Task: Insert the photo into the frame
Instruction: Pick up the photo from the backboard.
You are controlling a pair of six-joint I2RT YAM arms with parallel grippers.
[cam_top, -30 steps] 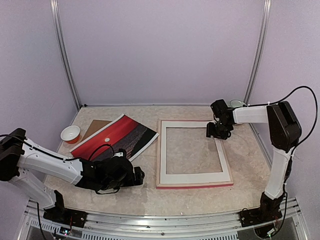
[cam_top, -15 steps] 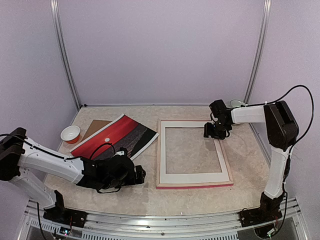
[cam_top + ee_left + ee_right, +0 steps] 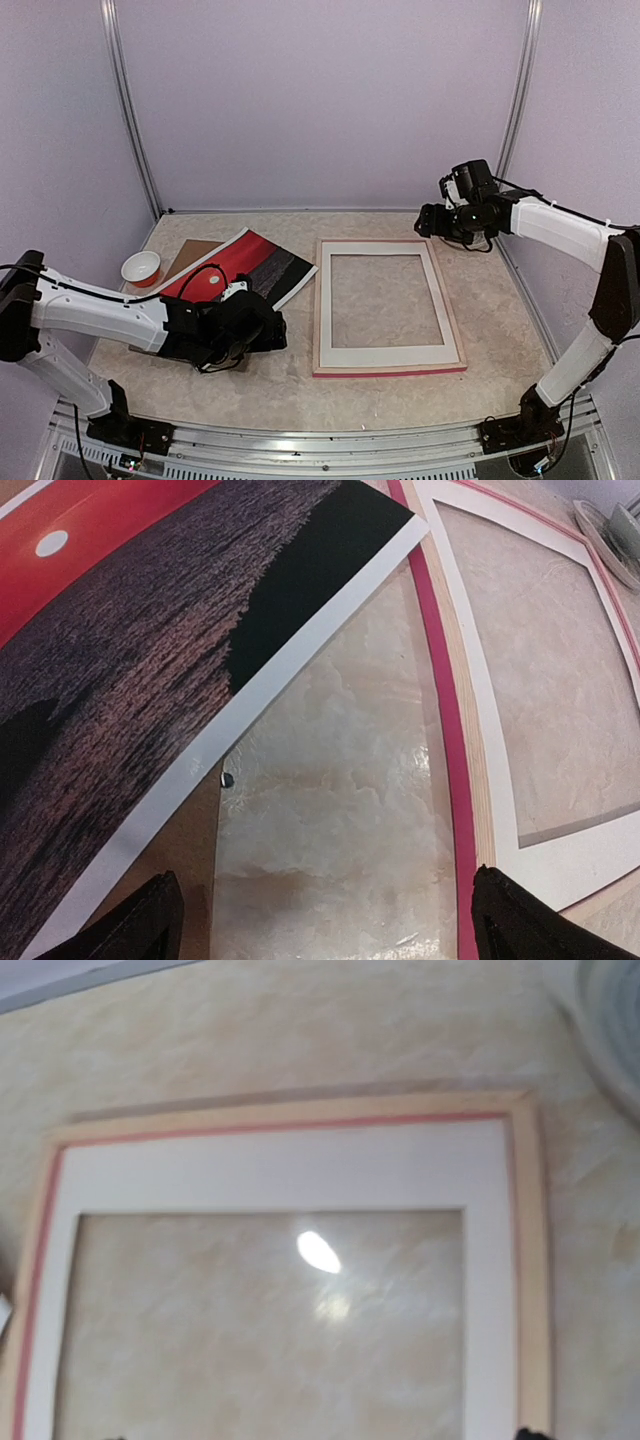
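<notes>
The photo [image 3: 238,265], a red sunset over dark sea, lies at the left on the table, its near corner under my left arm. In the left wrist view the photo [image 3: 150,650] fills the upper left. The frame [image 3: 390,370] lies flat in the middle, pale wood up and pink at its edges, with a white mat [image 3: 385,355] inside it. My left gripper [image 3: 272,330] is open over bare table between photo and frame [image 3: 440,680]. My right gripper [image 3: 425,222] hovers open above the frame's far right corner [image 3: 525,1160], holding nothing.
A brown backing board [image 3: 190,252] lies under the photo. An orange and white bowl [image 3: 141,268] stands at the far left. A pale dish [image 3: 476,208] sits at the back right corner. Walls close in the back and both sides.
My right gripper has let go at the frame's far right corner, opened wider and risen back to the right. My left gripper has crept a little toward the photo's near corner.
</notes>
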